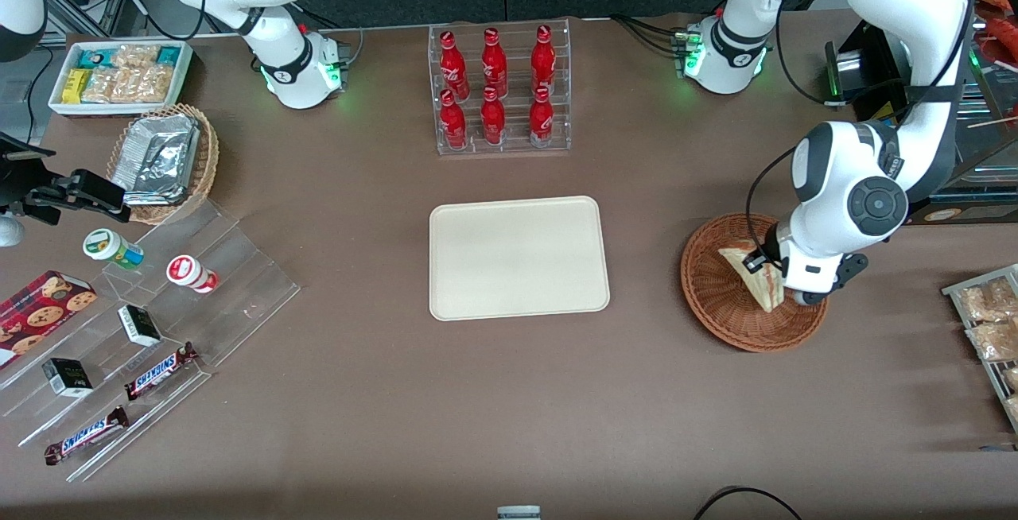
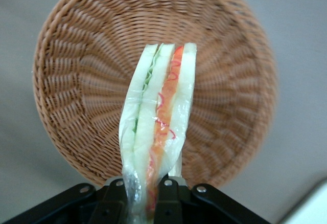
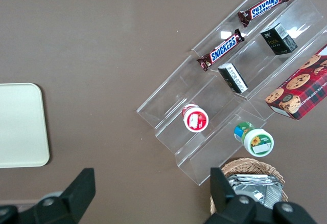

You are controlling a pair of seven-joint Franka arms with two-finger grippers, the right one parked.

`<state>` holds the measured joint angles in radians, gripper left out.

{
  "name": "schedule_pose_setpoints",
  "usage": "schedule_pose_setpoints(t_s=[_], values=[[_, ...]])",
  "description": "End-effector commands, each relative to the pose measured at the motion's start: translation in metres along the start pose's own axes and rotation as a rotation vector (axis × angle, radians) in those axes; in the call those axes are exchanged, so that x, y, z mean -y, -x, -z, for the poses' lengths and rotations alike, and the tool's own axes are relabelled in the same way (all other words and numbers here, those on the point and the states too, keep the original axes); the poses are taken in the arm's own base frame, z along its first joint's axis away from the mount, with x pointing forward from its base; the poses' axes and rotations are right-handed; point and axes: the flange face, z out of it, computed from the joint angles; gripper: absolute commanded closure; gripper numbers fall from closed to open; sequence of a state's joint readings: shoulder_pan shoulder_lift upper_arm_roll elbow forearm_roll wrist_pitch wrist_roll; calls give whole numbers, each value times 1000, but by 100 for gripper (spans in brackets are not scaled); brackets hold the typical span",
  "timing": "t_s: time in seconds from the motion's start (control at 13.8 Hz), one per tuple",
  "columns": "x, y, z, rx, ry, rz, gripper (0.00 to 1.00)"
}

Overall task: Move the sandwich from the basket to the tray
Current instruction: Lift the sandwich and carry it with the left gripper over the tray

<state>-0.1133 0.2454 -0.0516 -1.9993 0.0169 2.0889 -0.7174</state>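
The sandwich (image 1: 746, 269) is a wrapped wedge of white bread with orange and green filling (image 2: 159, 116). My left gripper (image 1: 787, 285) is shut on one end of it, and the black fingers (image 2: 176, 196) pinch the wrapper and bread from both sides. It hangs over the bowl of the reddish-brown wicker basket (image 1: 716, 305), whose weave (image 2: 82, 81) fills the wrist view under the sandwich. The cream tray (image 1: 518, 258) lies flat and bare mid-table, toward the parked arm's end from the basket.
A clear rack of red bottles (image 1: 499, 91) stands farther from the front camera than the tray. At the parked arm's end are a tan basket with foil (image 1: 163, 158), a white snack bin (image 1: 119, 75) and acrylic steps (image 1: 159, 321). Packets (image 1: 990, 321) lie at the working arm's end.
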Motion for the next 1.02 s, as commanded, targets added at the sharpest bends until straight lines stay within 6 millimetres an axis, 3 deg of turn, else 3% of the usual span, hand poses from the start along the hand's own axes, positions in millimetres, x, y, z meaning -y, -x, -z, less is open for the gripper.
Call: schedule_pose_setpoints(t_s=[0.0, 0.51, 0.8, 0.95], values=[[-43, 24, 20, -11, -14, -81, 100], [-182, 142, 30, -65, 3, -361, 100], [-248, 203, 9, -60, 19, -424, 100], [-273, 217, -10, -55, 18, -413, 100]])
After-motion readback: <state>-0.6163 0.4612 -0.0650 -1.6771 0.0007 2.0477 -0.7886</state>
